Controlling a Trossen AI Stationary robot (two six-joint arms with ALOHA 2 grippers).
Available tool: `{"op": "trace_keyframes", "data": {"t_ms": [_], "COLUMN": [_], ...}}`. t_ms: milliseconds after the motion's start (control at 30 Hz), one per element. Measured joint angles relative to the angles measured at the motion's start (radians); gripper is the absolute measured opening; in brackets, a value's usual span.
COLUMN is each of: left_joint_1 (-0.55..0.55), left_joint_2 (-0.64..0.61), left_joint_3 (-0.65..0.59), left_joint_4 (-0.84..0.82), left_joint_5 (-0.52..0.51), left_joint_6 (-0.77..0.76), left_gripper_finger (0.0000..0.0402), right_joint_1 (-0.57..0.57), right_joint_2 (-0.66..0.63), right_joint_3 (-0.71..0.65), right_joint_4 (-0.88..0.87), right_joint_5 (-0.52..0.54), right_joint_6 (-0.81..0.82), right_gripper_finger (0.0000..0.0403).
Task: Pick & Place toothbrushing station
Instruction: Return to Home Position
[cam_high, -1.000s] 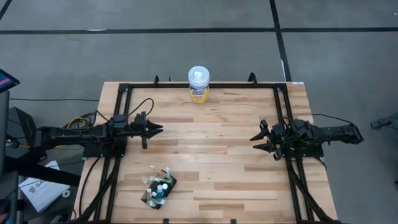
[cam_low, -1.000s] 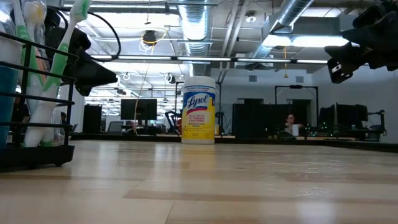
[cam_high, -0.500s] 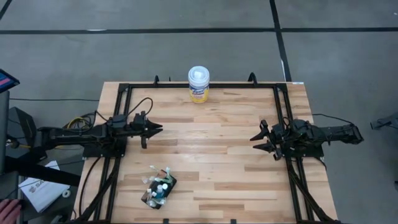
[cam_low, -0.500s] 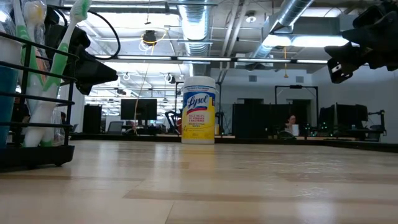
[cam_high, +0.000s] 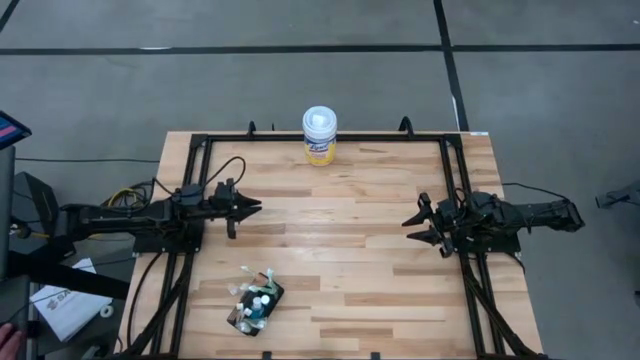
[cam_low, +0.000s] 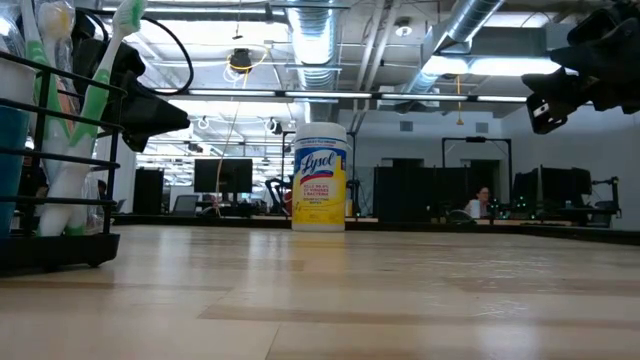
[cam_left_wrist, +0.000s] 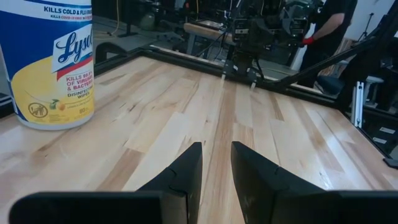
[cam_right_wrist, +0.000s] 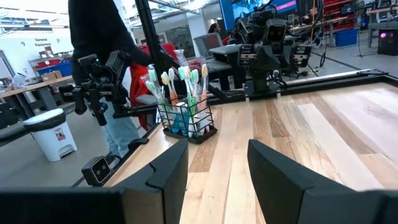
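Observation:
The toothbrushing station (cam_high: 256, 303) is a black wire holder with several toothbrushes upright in it. It stands on its base near the table's front edge, left of centre, and also shows in the low view (cam_low: 60, 150) and in the right wrist view (cam_right_wrist: 185, 106). My left gripper (cam_high: 250, 207) hovers level at the table's left side, beyond the station. It is open by a narrow gap (cam_left_wrist: 216, 168) with nothing between the fingers. My right gripper (cam_high: 412, 228) hovers level at the right side, open (cam_right_wrist: 217, 168) and holding nothing.
A white-lidded, yellow-labelled wipes canister (cam_high: 320, 135) stands at the middle of the far edge. A black frame (cam_high: 205, 140) runs along the table's far, left and right sides. A person (cam_right_wrist: 106, 62) stands beyond the table's left side. Bare wood (cam_high: 340, 240) lies between the grippers.

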Motion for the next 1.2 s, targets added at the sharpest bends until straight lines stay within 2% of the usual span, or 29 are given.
{"op": "trace_keyframes", "data": {"t_ms": [1200], "left_joint_1": [0.000], "left_joint_2": [0.000], "left_joint_3": [0.000], "left_joint_4": [0.025], "left_joint_5": [0.000], "left_joint_6": [0.000], "left_gripper_finger": [0.0080], "right_joint_1": [0.000], "right_joint_2": [0.000], "right_joint_3": [0.000], "right_joint_4": [0.000], "right_joint_5": [0.000], "right_joint_6": [0.000], "right_gripper_finger": [0.0157]}}
